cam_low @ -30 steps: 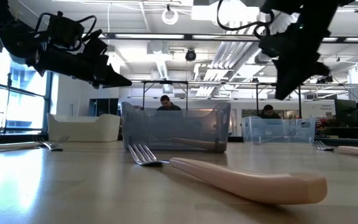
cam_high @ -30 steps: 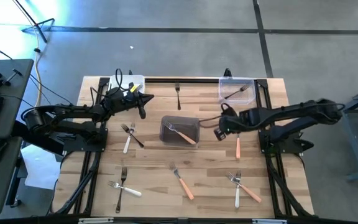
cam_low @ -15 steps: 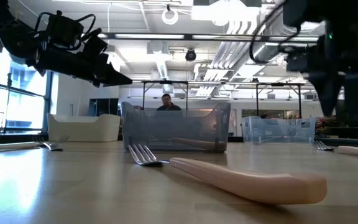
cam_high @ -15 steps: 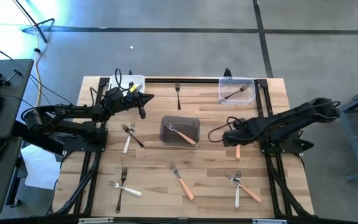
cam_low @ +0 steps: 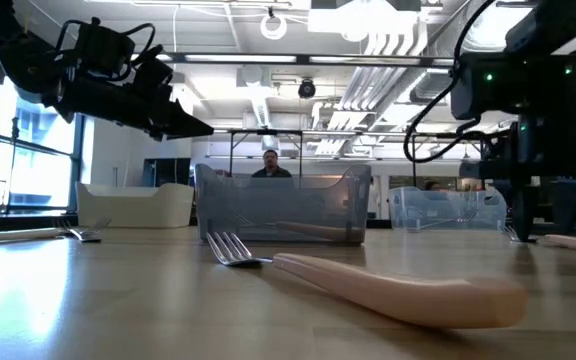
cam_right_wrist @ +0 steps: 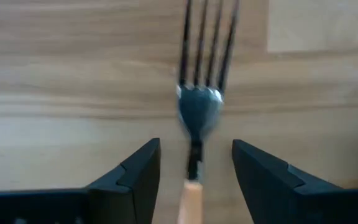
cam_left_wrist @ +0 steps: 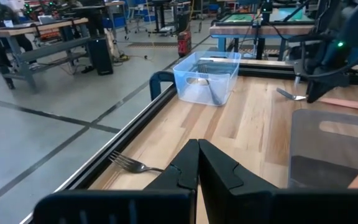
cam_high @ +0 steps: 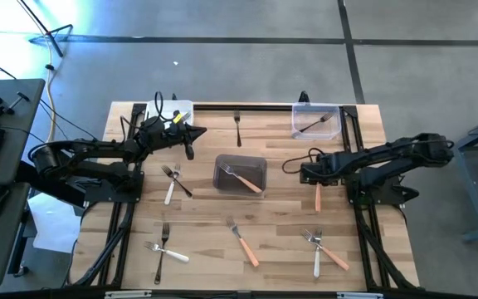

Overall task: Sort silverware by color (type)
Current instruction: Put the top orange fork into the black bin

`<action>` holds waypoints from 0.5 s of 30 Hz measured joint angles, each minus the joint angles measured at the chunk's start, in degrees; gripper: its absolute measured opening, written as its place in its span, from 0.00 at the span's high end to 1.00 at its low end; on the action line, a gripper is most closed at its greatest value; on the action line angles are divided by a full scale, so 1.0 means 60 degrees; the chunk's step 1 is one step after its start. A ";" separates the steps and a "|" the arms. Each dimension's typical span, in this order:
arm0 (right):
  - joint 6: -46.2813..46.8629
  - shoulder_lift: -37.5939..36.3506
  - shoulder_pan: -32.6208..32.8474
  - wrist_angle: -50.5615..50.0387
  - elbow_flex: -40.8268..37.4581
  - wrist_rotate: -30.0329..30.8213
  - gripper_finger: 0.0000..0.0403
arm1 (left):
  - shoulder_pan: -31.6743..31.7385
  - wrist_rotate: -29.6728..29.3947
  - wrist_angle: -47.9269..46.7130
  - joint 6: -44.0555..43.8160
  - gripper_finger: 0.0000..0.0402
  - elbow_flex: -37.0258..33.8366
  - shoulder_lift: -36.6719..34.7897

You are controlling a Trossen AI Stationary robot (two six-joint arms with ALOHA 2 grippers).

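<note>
Twelve forks counted in the high view, three of them already binned.

Sorted: one orange-handled fork (cam_high: 243, 178) in the dark centre tub (cam_high: 240, 174); one dark-handled fork (cam_high: 318, 124) in the clear tub (cam_high: 316, 120) at the table's far right corner. A third, pale tub (cam_high: 178, 110) at the far left shows a fork's head (the left arm partly covers it).

Loose on the table (cam_high: 280, 224):
- dark fork (cam_high: 237, 126) at the far edge, between the two far tubs;
- white and dark forks crossed (cam_high: 172, 180) left of centre;
- white and dark forks crossed (cam_high: 163, 249) at the near left;
- orange fork (cam_high: 242, 241) near centre front;
- white and orange forks crossed (cam_high: 323, 247) at the near right;
- orange fork (cam_high: 318, 196) right of the dark tub.

Right gripper (cam_right_wrist: 194, 171): fingers spread wide, lowered to the table and straddling the neck of that last orange fork (cam_right_wrist: 199, 109), not gripping it.

Left gripper (cam_high: 188, 141): clenched, empty, hovering beside the pale tub.

Status: early; nine forks judged outstanding.
</note>
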 joint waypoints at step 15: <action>-0.1692 0.0019 -0.0409 0.0685 -0.0088 -0.0146 0.85 | 0.0007 -0.0015 0.0400 0.0273 1.00 0.0230 0.0004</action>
